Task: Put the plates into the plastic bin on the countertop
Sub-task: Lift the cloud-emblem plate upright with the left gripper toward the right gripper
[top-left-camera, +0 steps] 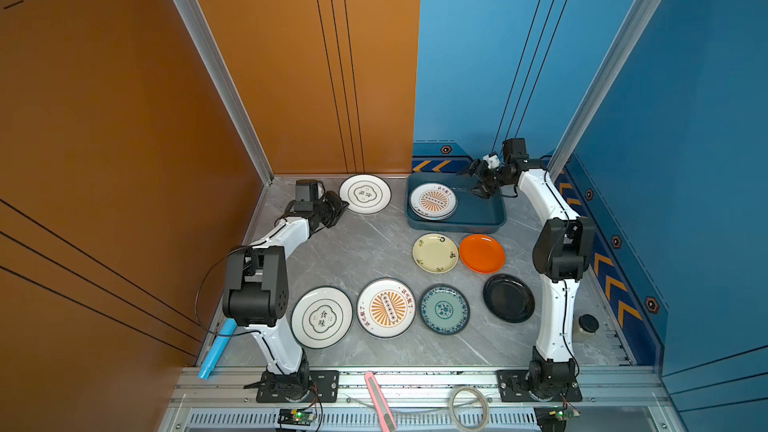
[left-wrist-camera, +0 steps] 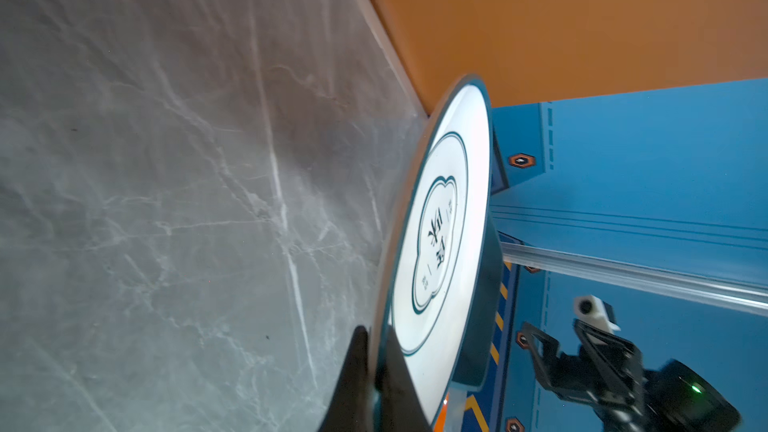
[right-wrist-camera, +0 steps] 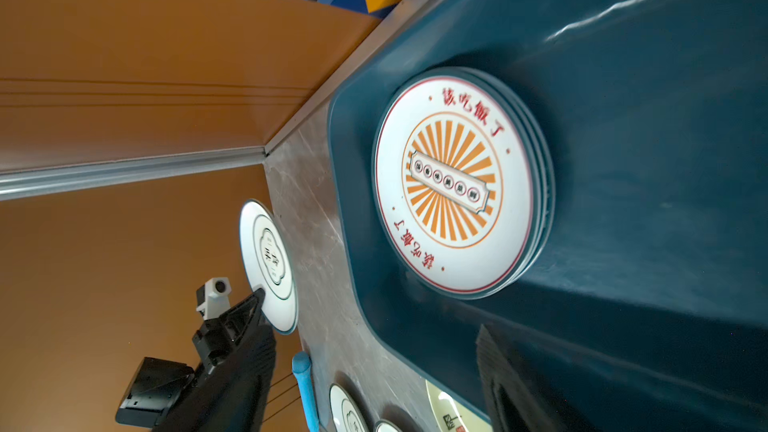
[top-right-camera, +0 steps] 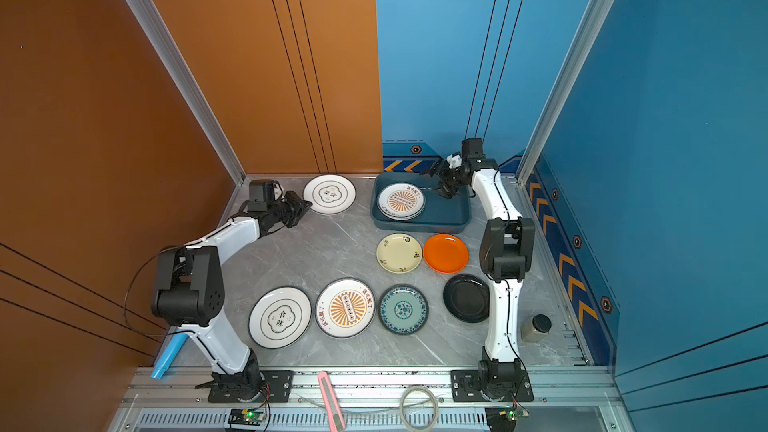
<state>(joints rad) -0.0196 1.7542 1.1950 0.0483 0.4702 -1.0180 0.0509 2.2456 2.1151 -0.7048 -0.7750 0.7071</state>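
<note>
The left fingers (top-left-camera: pixel 340 204) are clenched on the rim of a white quatrefoil plate (top-left-camera: pixel 365 194), which is held at about 11 o'clock above the grey marble surface (top-left-camera: pixel 365 251), close to the orange wall. In both top views the plate lies at roughly 3 o'clock from those fingers. The left wrist view shows the two dark fingers (left-wrist-camera: pixel 355 371) pinching its near edge, one on each face of the rim. From the right wrist view this plate (right-wrist-camera: pixel 268 263) looks raised off the surface. The plastic bin (top-left-camera: pixel 457 226) stands at about 1 o'clock on the surface, and a stack of sunburst plates (top-left-camera: pixel 432 201) lies flat in its 9 o'clock half. The right wrist view shows several rims under the top plate of that stack (right-wrist-camera: pixel 453 184). The right fingers (top-left-camera: pixel 471 169) are spread apart and hold nothing. They hang over the bin's 3 o'clock half, and the stack lies at their 8 o'clock, apart from them. Just beyond the bin at 6 o'clock, a cream plate (top-left-camera: pixel 435 253) and an orange plate (top-left-camera: pixel 482 253) lie side by side. Nearer the arm bases is a loose row, from 9 o'clock toward 3 o'clock: a second quatrefoil plate (top-left-camera: pixel 321 317), a second sunburst plate (top-left-camera: pixel 385 308), a teal-patterned plate (top-left-camera: pixel 444 309) and a black plate (top-left-camera: pixel 508 298).
</note>
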